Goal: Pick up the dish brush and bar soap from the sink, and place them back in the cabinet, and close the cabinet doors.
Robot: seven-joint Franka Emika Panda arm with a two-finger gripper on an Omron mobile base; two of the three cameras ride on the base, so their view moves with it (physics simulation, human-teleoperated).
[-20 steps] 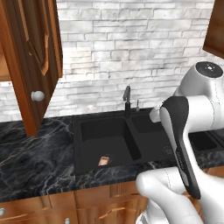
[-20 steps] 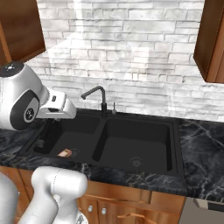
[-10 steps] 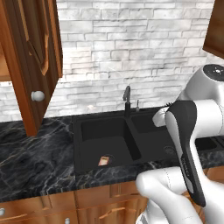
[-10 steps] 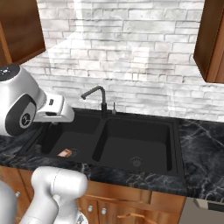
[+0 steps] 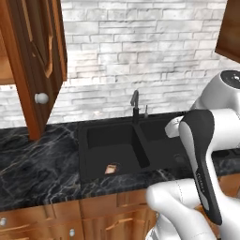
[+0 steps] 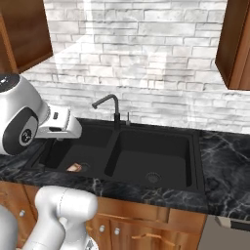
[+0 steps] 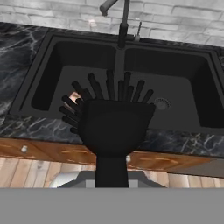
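Observation:
The dish brush (image 7: 113,127) is black, and its bristled head fans out close in front of the hand camera. My gripper (image 7: 111,175) is shut on its thin handle and holds it above the front edge of the black sink (image 7: 48,43). The pinkish bar soap (image 5: 111,168) lies on the floor of the left basin near the drain; it shows as well in the right base view (image 6: 74,167) and peeks out behind the bristles (image 7: 73,96). A reddish-brown cabinet door (image 5: 35,56) with a round silver knob stands swung open at the upper left.
A dark grey faucet (image 6: 113,105) rises behind the sink's divider. Black marble counter (image 5: 33,159) runs on both sides, with wooden drawers (image 7: 48,151) below. More wall cabinets hang at the upper left (image 6: 24,29) and upper right (image 6: 237,44). My own arm (image 5: 206,154) blocks part of the right basin only in the left base view.
The arm has drawn back from the sink towards the base, shifting right in the left base view and left in the right base view. The brush stays in the grip.

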